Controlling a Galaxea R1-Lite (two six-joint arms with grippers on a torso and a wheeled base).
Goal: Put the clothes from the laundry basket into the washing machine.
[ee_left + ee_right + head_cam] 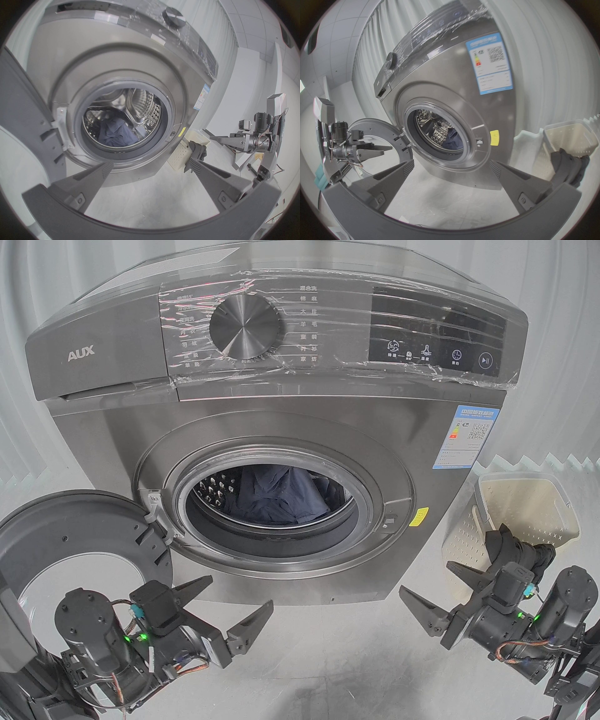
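Observation:
The grey washing machine [281,415] stands with its round door [69,534] swung open to the left. A dark blue garment [278,496] lies inside the drum [114,132] [453,140]. To the machine's right sits the cream laundry basket [531,509] [572,137], and a dark grey garment [515,552] [565,167] [197,151] hangs over its near rim. My left gripper [239,592] [151,161] is open and empty, low in front of the door opening. My right gripper [426,577] [451,162] is open and empty, just left of the basket.
The open door [378,131] takes up the space beside my left arm. Bare grey floor [337,640] lies between the two grippers in front of the machine. White curtains hang behind the machine and the basket.

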